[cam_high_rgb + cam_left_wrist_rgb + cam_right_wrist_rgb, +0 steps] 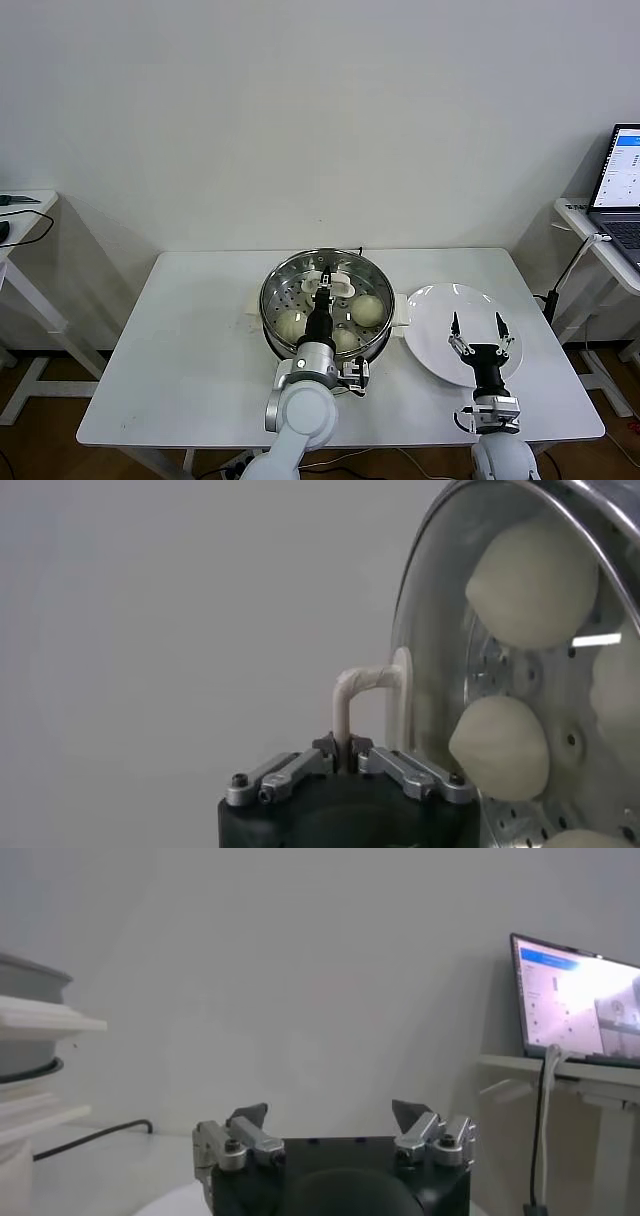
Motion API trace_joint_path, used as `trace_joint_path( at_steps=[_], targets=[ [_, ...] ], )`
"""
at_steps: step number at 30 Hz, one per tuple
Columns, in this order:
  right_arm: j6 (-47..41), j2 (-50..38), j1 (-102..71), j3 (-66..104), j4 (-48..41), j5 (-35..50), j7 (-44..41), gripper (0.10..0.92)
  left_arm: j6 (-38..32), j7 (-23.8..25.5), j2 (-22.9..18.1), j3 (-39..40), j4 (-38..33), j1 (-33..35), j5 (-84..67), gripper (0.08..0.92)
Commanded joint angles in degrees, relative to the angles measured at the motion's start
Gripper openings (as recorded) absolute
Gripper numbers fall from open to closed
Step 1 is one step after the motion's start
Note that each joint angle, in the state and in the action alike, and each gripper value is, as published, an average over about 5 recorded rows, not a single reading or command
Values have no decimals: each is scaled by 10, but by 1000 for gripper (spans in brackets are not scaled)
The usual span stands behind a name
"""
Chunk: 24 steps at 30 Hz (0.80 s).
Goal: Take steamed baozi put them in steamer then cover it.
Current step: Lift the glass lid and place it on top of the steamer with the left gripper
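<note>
I see the left arm reaching up the frame's lower centre, forearm pointing away from me; left gripper is clamped on a cream handle, jaws pinched together. Right gripper hangs at lower right, fingers spread wide, pointing up-frame, holding nothing.

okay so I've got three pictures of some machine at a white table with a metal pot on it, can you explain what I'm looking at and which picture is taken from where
It is a two-armed robot. The wide picture comes from a camera on its head, looking down at the table. The other two come from cameras on its wrists.

On the table stands a steamer with baozi inside, and a white plate beside it.

The left gripper is over the steamer, shut on the cream handle of a glass lid that sits over the buns. The right gripper hovers open over the plate, holding nothing. A laptop sits on a side desk.
</note>
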Motion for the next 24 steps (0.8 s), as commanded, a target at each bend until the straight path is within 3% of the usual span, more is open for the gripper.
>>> trace_joint_path(
  at_steps=[1,13,24],
  targets=[
    [0,0,1,0,1,0,0,823,1,-3,-28,0,0,2,-11,187],
    [0,0,0,-1,3,-1,0,823,-3,-10,-28,-4,-1,11,-10,196],
    [0,1,-1,-4,4,-1,0,823,1,-13,-28,-1,-36,22,-19,486]
  ],
)
